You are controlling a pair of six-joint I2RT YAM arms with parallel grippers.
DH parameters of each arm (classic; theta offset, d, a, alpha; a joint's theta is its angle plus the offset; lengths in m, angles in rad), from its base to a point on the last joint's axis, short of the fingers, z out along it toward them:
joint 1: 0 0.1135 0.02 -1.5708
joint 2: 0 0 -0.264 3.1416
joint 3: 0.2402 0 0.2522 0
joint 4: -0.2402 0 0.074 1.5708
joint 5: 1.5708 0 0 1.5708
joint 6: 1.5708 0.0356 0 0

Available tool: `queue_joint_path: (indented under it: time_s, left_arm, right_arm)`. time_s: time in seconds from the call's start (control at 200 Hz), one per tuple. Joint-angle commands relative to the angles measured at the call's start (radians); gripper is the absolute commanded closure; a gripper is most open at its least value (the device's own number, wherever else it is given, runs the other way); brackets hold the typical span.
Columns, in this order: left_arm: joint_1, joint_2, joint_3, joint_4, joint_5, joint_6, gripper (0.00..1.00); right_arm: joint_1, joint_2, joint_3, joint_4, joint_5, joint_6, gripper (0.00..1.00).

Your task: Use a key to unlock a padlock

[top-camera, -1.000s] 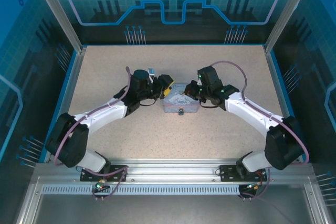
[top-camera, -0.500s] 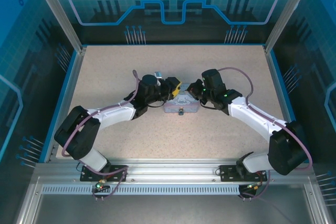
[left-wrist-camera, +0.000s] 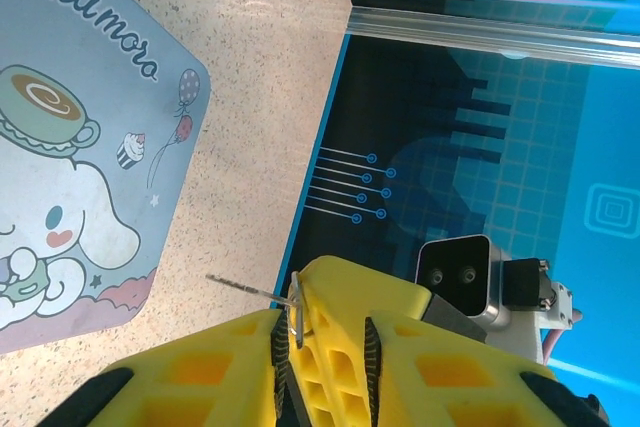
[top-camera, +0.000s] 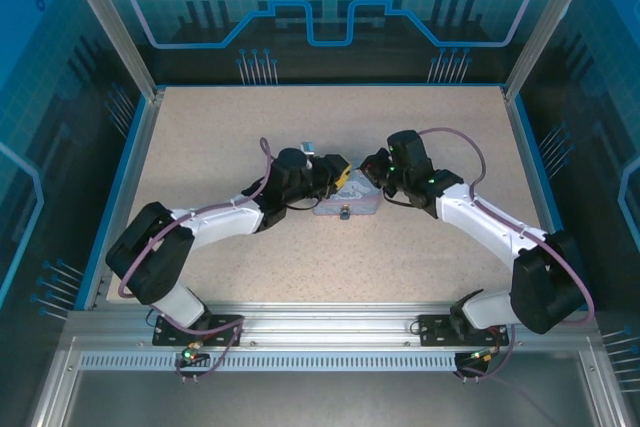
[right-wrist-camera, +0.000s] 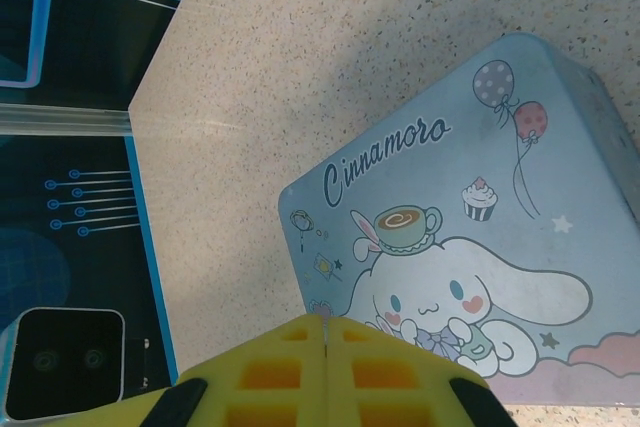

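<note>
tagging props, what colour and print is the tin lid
The tin lid is pale blue with a white cartoon character and balloons; clearest in the right wrist view.

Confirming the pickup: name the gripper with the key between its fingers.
The right gripper: a small key pokes out between its fingers; the left gripper is part open.

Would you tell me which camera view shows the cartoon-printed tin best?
The right wrist view: the tin lies close, most of its printed lid and lettering legible. The left wrist view catches one end of the lid. The top external view shows it small, between the left gripper and right gripper, partly covered.
</note>
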State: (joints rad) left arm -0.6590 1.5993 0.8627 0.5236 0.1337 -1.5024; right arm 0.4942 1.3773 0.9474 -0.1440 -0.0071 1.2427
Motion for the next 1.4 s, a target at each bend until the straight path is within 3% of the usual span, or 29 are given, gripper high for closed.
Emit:
queue_joint_path:
  time_s: [0.0, 0.205, 0.66, 1.131, 1.316, 1.396]
  left_arm:
    - [-0.015, 0.020, 0.001, 0.037, -0.018, -0.004, 0.71]
    - [-0.018, 0.029, 0.006, 0.038, -0.022, -0.004, 0.72]
    - [-0.019, 0.059, 0.042, 0.038, -0.014, 0.009, 0.83]
    - [-0.031, 0.063, 0.059, 0.033, -0.014, 0.014, 0.82]
    - [-0.034, 0.065, 0.059, 0.029, -0.017, 0.016, 0.88]
    - [-0.034, 0.067, 0.061, 0.030, -0.017, 0.017, 0.97]
  right_arm:
    - [-0.015, -0.005, -0.013, 0.024, 0.010, 0.009, 1.00]
    - [-0.019, 0.000, -0.015, 0.030, 0.002, 0.008, 1.00]
    - [-0.022, -0.004, -0.033, 0.041, -0.007, 0.006, 1.00]
    - [-0.022, 0.001, -0.029, 0.046, -0.013, 0.006, 1.00]
    - [-0.021, -0.004, -0.032, 0.045, -0.013, 0.006, 1.00]
    - [-0.022, -0.007, -0.032, 0.046, -0.016, 0.004, 1.00]
